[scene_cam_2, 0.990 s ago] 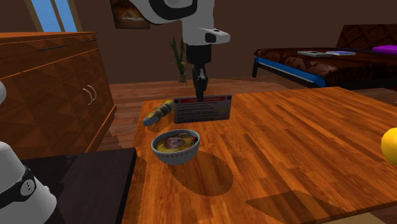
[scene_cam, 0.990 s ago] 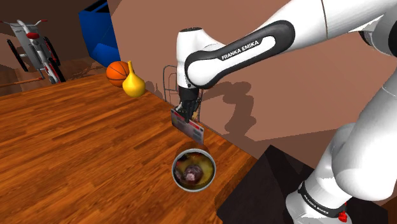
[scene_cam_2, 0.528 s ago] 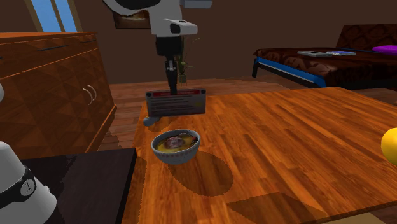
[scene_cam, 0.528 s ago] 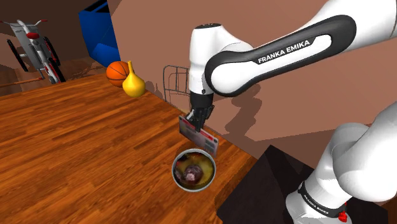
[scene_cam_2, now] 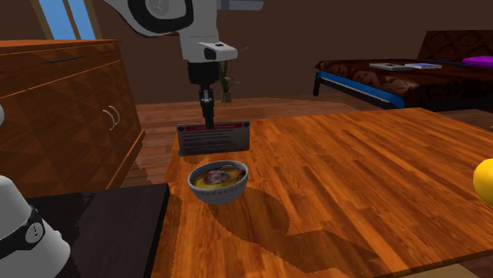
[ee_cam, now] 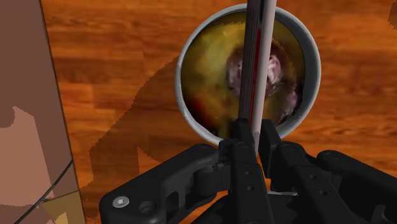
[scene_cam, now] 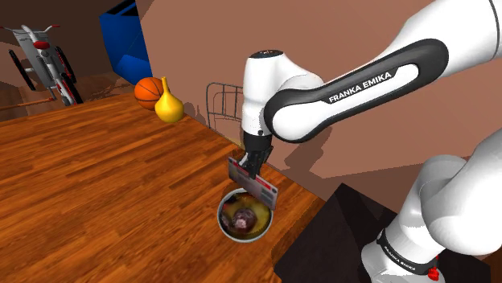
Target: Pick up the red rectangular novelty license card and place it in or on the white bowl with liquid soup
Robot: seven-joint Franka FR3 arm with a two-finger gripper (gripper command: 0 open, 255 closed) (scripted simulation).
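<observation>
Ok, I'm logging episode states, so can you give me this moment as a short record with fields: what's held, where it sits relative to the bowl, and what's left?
end effector: black two-finger end effector, shut on the card's upper edge
held item: red and grey rectangular license card, hanging edge-down
target: white round bowl of yellowish soup with dark lumps, on the wooden table
relation: card in the air above the bowl, apart from it; in the wrist view it crosses over the soup
left to do: lower and release

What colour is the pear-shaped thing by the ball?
The pear-shaped thing is yellow, clearest in the shoulder view.
</observation>
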